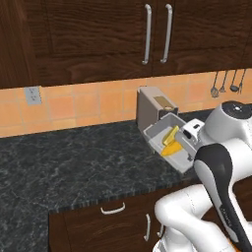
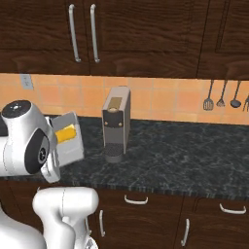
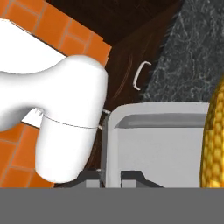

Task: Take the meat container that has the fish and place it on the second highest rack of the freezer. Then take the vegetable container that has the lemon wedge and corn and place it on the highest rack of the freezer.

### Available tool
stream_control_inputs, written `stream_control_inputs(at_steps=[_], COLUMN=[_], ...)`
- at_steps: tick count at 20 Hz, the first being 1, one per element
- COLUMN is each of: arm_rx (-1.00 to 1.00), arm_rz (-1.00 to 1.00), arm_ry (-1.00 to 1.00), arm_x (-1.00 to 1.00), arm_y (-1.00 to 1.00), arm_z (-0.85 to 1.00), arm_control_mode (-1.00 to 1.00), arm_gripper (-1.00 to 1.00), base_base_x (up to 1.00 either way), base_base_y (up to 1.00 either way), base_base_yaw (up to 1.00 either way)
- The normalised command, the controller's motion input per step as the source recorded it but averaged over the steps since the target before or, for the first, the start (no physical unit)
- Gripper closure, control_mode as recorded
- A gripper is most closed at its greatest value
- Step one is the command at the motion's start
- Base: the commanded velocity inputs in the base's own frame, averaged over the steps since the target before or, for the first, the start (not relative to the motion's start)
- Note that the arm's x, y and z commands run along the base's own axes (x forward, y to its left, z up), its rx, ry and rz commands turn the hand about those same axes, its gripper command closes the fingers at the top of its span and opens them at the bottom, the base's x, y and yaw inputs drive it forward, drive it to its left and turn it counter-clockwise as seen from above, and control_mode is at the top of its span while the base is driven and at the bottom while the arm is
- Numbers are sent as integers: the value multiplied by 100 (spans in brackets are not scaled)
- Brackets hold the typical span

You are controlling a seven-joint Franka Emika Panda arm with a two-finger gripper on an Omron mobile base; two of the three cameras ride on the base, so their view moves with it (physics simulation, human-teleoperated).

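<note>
One shallow grey plastic tray (image 1: 167, 140) with yellow-orange corn cob (image 1: 173, 149), clenched at its rim in the jaws (image 3: 110, 176), tilted above the dark speckled table (image 1: 74, 162). Best levelled before carrying to the freezer's highest rack, lest the corn slide.

Dark speckled counter (image 2: 194, 146) (stone look) carries grey coffee machine (image 2: 115, 124), upright near backsplash.

A home kitchen: dark wooden wall cabinets (image 1: 98, 39) with long metal bar handles at 12 o'clock, an orange tiled backsplash (image 1: 83, 106), a black speckled stone counter (image 1: 74, 162), a grey coffee machine (image 2: 116, 124), and hanging utensils (image 2: 222, 95) at 2 o'clock.
</note>
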Motion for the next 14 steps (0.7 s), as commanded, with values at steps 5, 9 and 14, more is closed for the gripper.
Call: stream_control_inputs(at_steps=[5,9,14], arm_rx=[0,0,0], arm_rz=[0,0,0], arm_ry=[-20,-7,0], arm_x=[-13,-9,0], arm_y=[-1,-1,0], arm_z=[-42,-18,0], arm_control_mode=[-100,100,100], arm_gripper=[100,100,100], base_base_x=[0,-18,-67], base_base_y=[0,-2,-24], base_base_yaw=[0,0,-24])
